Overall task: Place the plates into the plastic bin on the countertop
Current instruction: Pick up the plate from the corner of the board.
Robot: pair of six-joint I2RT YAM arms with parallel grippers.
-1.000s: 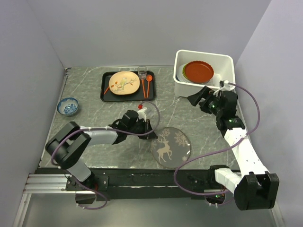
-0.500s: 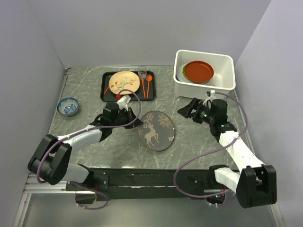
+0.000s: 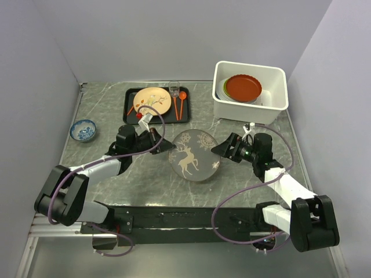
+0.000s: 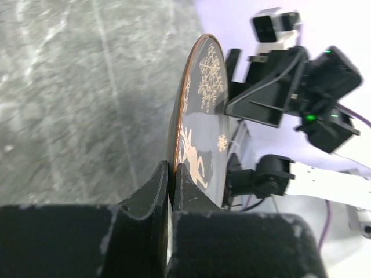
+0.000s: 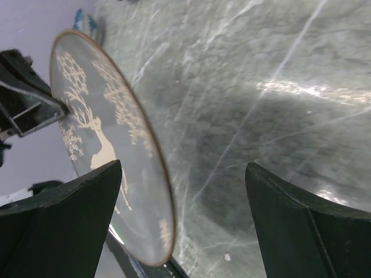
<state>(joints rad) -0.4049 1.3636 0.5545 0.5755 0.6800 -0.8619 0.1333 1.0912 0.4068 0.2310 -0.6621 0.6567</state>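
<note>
A smoky, glassy plate (image 3: 194,155) with a gold stag and snowflakes and a thin coppery rim hangs off the countertop (image 3: 104,104), nearer the arm bases than the plastic bin (image 3: 217,87) and to its left; round, it has no long axis, and its patterned face tilts upward, stag's antlers toward the bin's end of the table; the left gripper (image 3: 165,147) is clenched on the rim farthest from the bin, the plate seen edge-on from that wrist; the right gripper (image 3: 222,149), jaws spread wide and grasping nothing, faces the rim nearest the bin; inside the bin a red-brown plate (image 3: 243,87) tops a stack showing a lime-green edge (image 3: 223,88); left of the bin, a black tray (image 3: 128,110) carries a cream floral plate (image 3: 152,101) and orange cutlery (image 3: 178,103).
</note>
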